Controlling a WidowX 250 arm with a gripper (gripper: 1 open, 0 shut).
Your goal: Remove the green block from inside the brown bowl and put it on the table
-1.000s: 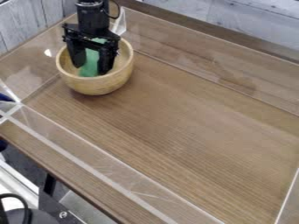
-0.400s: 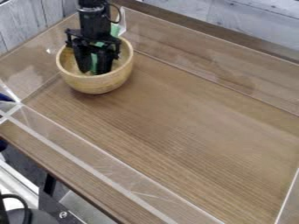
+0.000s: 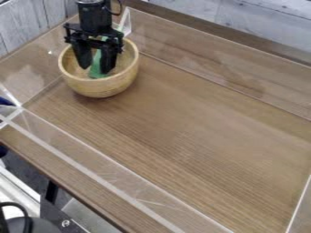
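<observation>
Black tool (image 3: 94,62) half-open, fingers apart, not gripping green block (image 3: 95,65) inside brown bowl (image 3: 100,86).

No readable txt, labels, brands or nos. anywhere in view.

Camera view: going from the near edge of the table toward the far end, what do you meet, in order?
Near clear acrylic wall → bare stretch of the table → brown bowl, with the gripper reaching down into it, its fingers open, not holding the green block → far acrylic wall.
</observation>
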